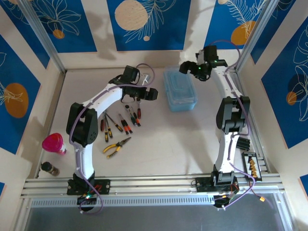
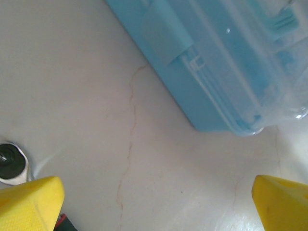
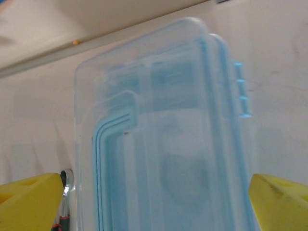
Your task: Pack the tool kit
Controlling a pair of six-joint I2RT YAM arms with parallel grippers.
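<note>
Jaws wide apart and empty on the left gripper (image 1: pixel 148 94) beside and the right gripper (image 1: pixel 188 69) over the blue tool case (image 1: pixel 180 90) near the table's far edge, lid apparently shut: prying 1-armed could skid it, with screwdrivers (image 1: pixel 120 122) and pliers (image 1: pixel 117 147) well left.

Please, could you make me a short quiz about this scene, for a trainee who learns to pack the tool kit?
1. True or false: the lid of the blue case stands open.
2. Where do the pliers lie? A) inside the case; B) on the table, nearer the arm bases than the screwdrivers; C) in a gripper.
3. Fill in: the left gripper and the right gripper are both ___.
Key: 1 false; 2 B; 3 open.
</note>
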